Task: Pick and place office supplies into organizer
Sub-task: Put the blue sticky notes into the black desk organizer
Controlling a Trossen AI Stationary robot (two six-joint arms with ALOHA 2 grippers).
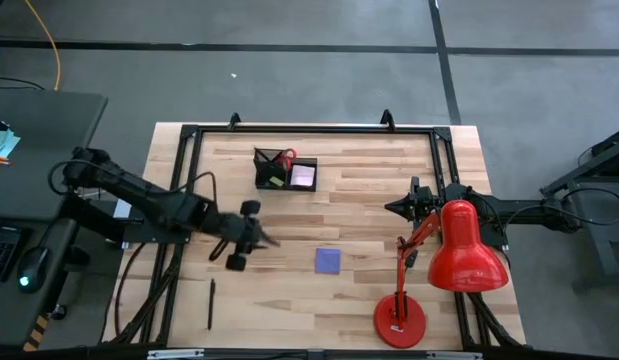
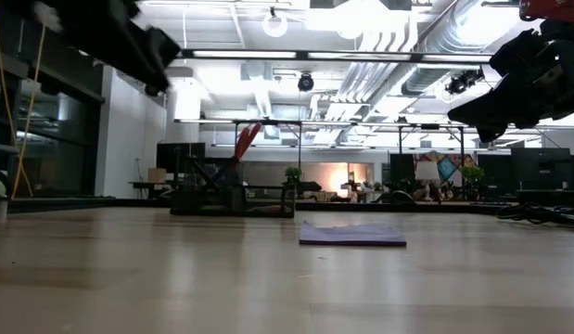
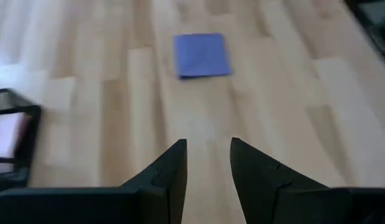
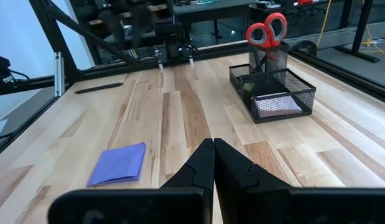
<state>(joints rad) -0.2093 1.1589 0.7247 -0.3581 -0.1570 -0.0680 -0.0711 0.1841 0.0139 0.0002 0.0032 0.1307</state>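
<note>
A purple sticky-note pad (image 1: 328,260) lies flat on the table, also in the left wrist view (image 3: 201,54) and the right wrist view (image 4: 119,163). The black mesh organizer (image 1: 286,170) stands near the far edge. It holds red-handled scissors (image 4: 267,31) upright and a pink pad (image 4: 276,104). A dark pen (image 1: 211,303) lies near the near edge. My left gripper (image 1: 259,238) hovers open, left of the purple pad, its fingers (image 3: 170,168) pointing toward it. My right gripper (image 1: 399,207) waits shut at the right, above the table.
A large red desk lamp (image 1: 449,260) stands at the near right, its base (image 1: 399,320) on the table. A black metal frame (image 1: 309,128) borders the far edge and sides. Bare wood lies between the purple pad and the organizer (image 4: 273,87).
</note>
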